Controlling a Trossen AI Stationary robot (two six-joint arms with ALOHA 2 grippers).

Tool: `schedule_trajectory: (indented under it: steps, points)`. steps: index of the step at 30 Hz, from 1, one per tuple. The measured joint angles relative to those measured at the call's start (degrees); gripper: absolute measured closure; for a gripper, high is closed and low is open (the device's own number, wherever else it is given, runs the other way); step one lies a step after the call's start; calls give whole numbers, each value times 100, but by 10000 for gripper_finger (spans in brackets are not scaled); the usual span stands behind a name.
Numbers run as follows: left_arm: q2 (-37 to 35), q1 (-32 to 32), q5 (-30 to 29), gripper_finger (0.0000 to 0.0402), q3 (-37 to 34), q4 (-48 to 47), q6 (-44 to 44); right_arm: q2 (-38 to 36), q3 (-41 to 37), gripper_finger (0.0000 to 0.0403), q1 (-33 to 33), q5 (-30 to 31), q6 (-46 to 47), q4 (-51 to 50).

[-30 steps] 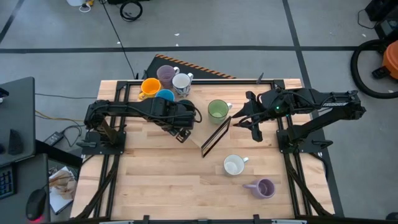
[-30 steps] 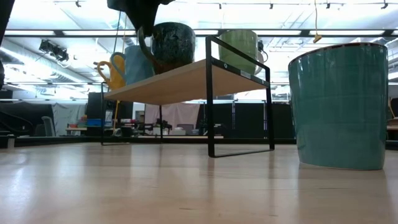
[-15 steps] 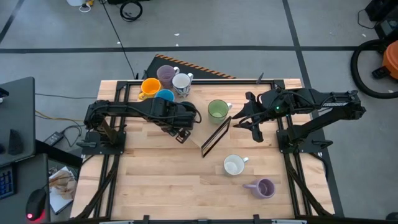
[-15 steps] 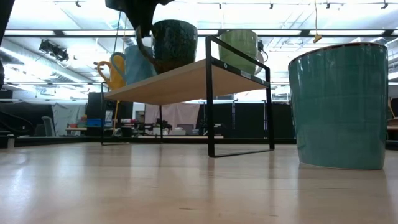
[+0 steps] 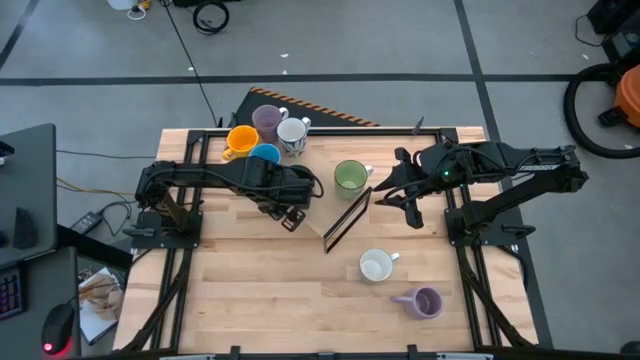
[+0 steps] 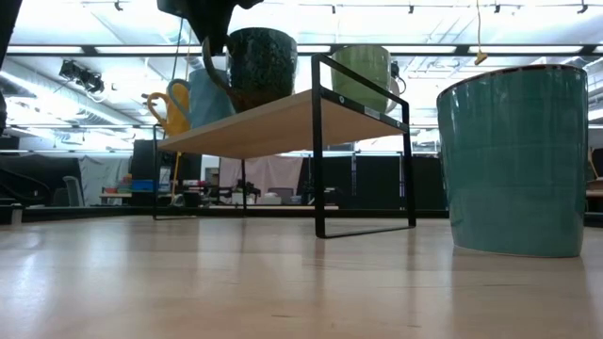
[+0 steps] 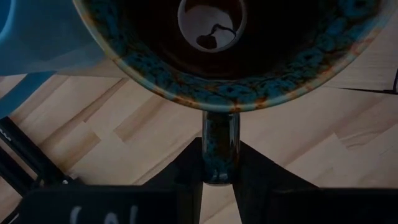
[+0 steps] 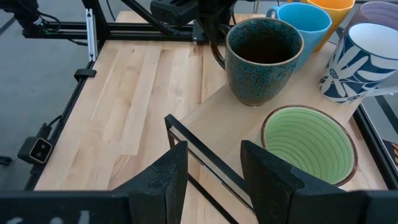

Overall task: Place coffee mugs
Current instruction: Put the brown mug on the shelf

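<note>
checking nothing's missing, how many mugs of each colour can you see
orange mug: 1
light blue mug: 1
dark speckled mug: 1
green mug: 1
plain white mug: 1
lavender mugs: 2
white patterned mug: 1
total: 8

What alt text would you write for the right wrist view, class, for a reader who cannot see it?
A dark speckled ceramic mug stands on a raised wooden shelf, its handle pinched by the left end effector. Beside it sit a green ribbed ceramic mug, a light blue mug and a white blue-patterned mug; the right end effector waits open.
</note>
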Motion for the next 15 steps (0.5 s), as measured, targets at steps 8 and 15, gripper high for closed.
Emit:
schedule_trajectory:
  steps: [8, 15]
  points:
    - [0, 0, 0, 329, 0, 0, 8, 0, 0, 249, 0, -2, 76, -7]
    - [0, 0, 90, 329, 0, -2, 70, 0, 0, 249, 72, -2, 87, -7]
